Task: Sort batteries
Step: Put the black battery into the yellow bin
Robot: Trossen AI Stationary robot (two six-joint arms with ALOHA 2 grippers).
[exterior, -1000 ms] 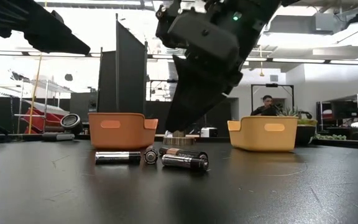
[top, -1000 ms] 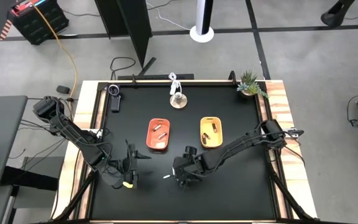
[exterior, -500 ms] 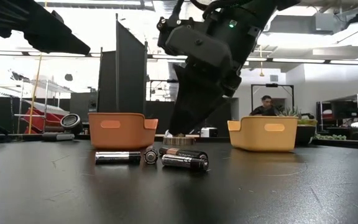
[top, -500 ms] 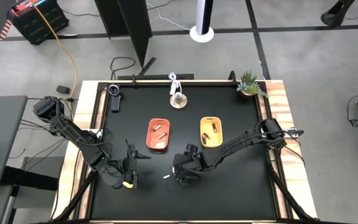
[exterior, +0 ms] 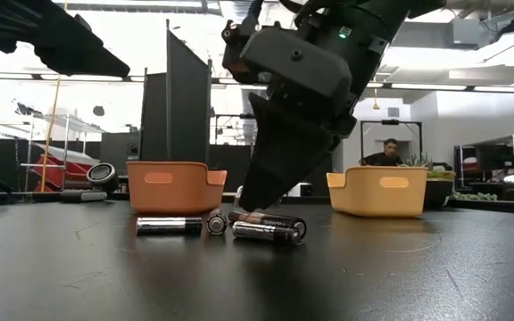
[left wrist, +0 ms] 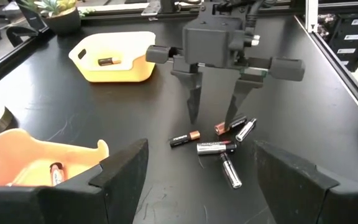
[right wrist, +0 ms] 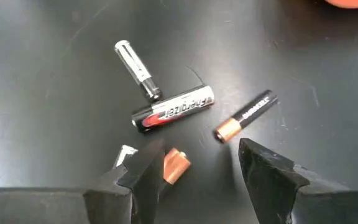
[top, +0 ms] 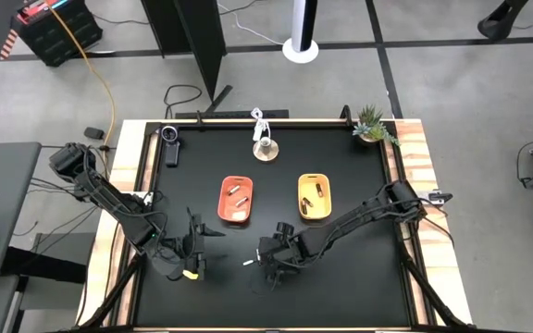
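Observation:
Several small batteries lie in a loose cluster on the black table, near its near edge (top: pixel 248 263). In the right wrist view I see a silvery cell (right wrist: pixel 135 67), a dark cell with red marks (right wrist: pixel 173 110), a dark coppery-ended cell (right wrist: pixel 245 115) and a coppery end (right wrist: pixel 176 165). My right gripper (left wrist: pixel 211 122) is open, fingers pointing down over the cluster. My left gripper (top: pixel 195 250) is open and waits near the table's near left. The orange tray (top: pixel 236 199) and the yellow tray (top: pixel 315 196) each hold batteries. My right gripper comes from above, fingers pointing down. One fingertip (right wrist: pixel 146 163) stands right beside the coppery end of a battery (right wrist: pixel 176 165) lying flat on the table. Whether the finger touches it, I cannot tell.
A small potted plant (top: pixel 371 125) stands at the far right corner. A round stand with a white cable (top: pixel 265 148) and a dark device (top: pixel 170 144) sit along the far edge. A person (exterior: pixel 384 153) sits in the room behind the table.
My right gripper has come down toward the battery cluster and a little toward the table's near edge, its fingertips now at the level of the cells. Its fingers stay open.

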